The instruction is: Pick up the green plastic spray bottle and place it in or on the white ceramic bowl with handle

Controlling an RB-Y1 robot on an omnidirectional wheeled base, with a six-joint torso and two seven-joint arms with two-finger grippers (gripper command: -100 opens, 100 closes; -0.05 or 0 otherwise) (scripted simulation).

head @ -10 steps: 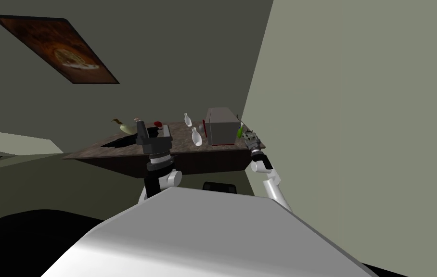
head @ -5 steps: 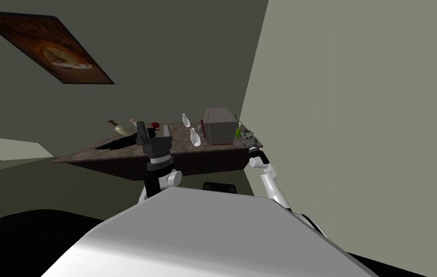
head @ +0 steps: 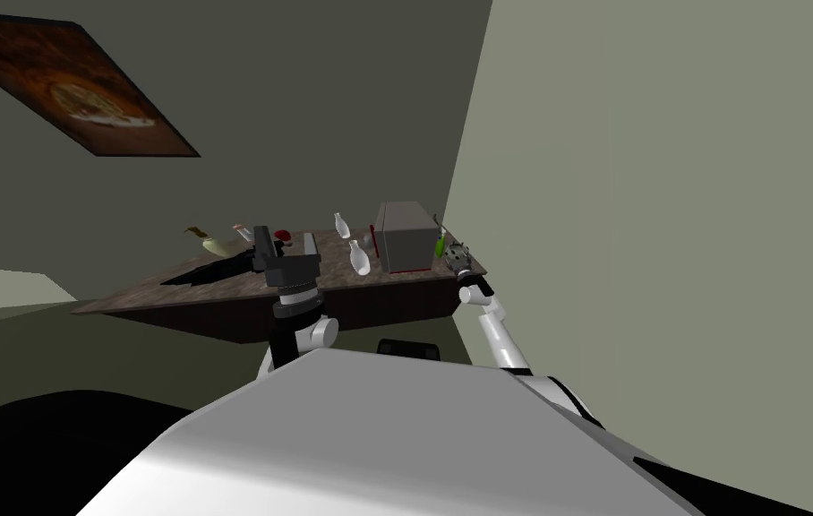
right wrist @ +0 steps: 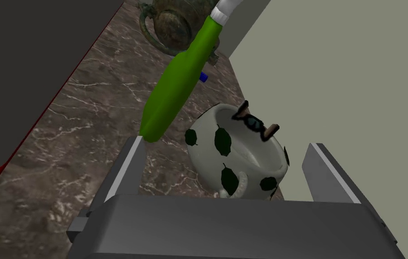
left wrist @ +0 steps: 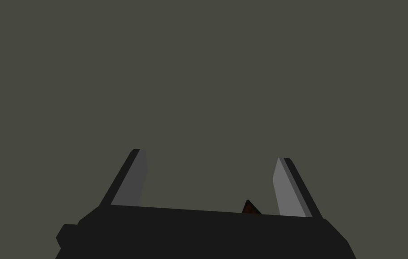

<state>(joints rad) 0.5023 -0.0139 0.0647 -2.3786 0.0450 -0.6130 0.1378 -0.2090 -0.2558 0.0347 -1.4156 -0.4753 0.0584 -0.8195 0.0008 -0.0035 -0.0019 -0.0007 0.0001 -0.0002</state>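
The right gripper (right wrist: 225, 143) hangs over the right end of the dark marble counter (right wrist: 86, 135), close to the pale wall, with its two fingers spread wide and holding nothing. The green spray bottle (right wrist: 176, 85) with a white neck stands on the counter with its base just beside one fingertip (right wrist: 135, 141), outside the gap; whether they touch cannot be told. Right of the bottle, seen between the fingers, sits the white bowl (right wrist: 239, 155) with dark green spots and a handle; a small dark object (right wrist: 252, 122) lies on its rim. A bronze-green urn (right wrist: 171, 22) stands farther back, and a grey box (right wrist: 28, 67) with a red edge stands to the bottle's left. The left gripper (left wrist: 210, 154) is raised over the counter's near edge, fingers apart and empty.
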